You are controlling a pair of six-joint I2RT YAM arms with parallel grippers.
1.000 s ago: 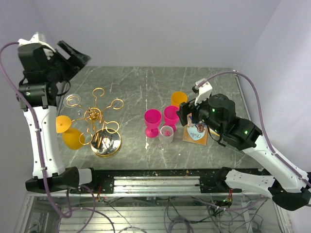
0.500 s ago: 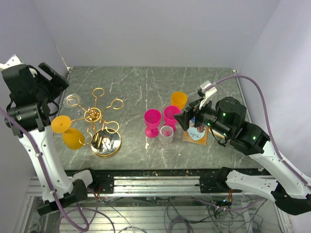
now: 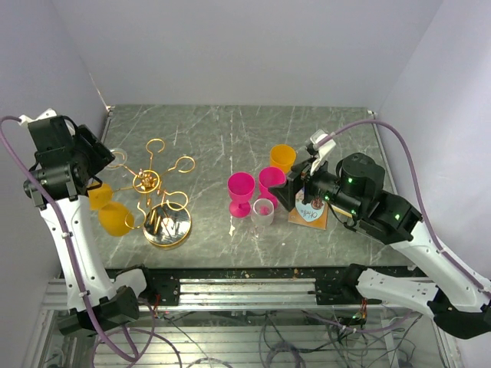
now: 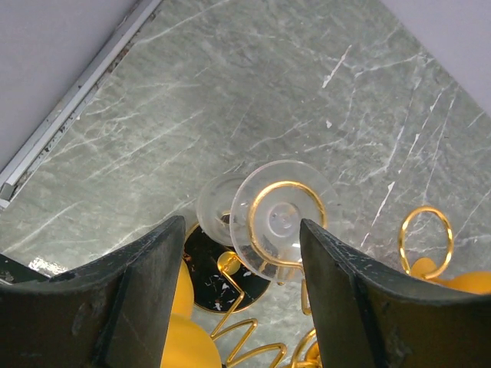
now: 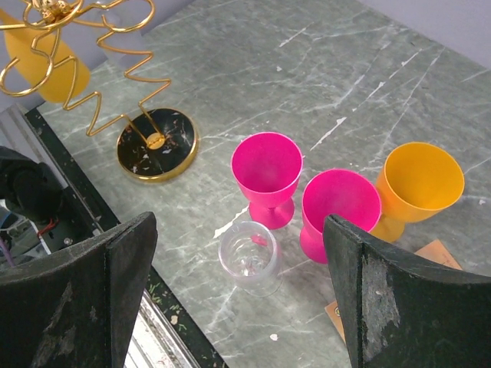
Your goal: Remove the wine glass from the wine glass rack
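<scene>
So the clear wine glass [image 4: 280, 218] hangs upside down in a gold loop on the wine glass rack's [image 3: 157, 184] left side, the left gripper [image 4: 242, 253] open just short of it, gripping nothing, right gripper [image 3: 294, 186] wide open, empty, by the pink goblets [image 5: 267, 169].

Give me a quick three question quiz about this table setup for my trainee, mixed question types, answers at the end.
1. Which glass is centred between the left gripper's fingers in the left wrist view? A pink, B clear, C blue.
2. True or false: both pink goblets stand upright on the table.
3. How many cups and goblets stand on the table, off the wine glass rack?
Key: 1 B, the clear wine glass; 2 true; 3 four.
</scene>
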